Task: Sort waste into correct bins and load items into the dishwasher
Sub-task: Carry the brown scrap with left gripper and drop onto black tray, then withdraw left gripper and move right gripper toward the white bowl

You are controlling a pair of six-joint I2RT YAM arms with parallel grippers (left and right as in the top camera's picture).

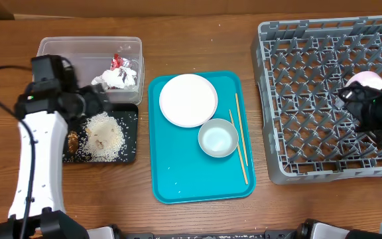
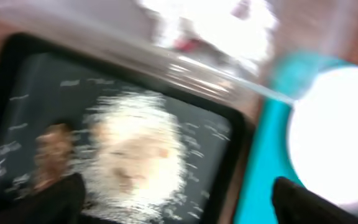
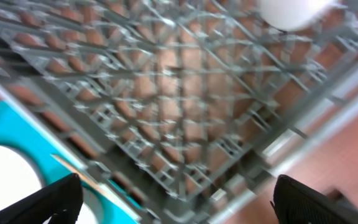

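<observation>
Rice grains (image 1: 103,136) lie heaped in the black tray (image 1: 128,146), under the spread, empty left gripper (image 2: 176,190).

In the overhead view the gripper hangs just at 12 o'clock of the heap, clear of it, and its wrist view shows the grains between its parted fingers. The brown lump (image 1: 73,140) sits at 9 o'clock of the rice in the same tray. The clear tub (image 1: 65,50), at 12 o'clock of the tray, holds the napkin (image 1: 115,79) and foil wrapper (image 1: 118,62). At 3 o'clock the teal tray (image 1: 178,179) carries the white plate (image 1: 188,99), a small bowl (image 1: 218,138) and chopsticks (image 1: 241,146). Farther toward 3 o'clock, the right gripper (image 3: 176,186) hovers wide open and empty over the dish rack (image 1: 310,79), with a pink bowl (image 1: 365,81) at its 12 o'clock.
</observation>
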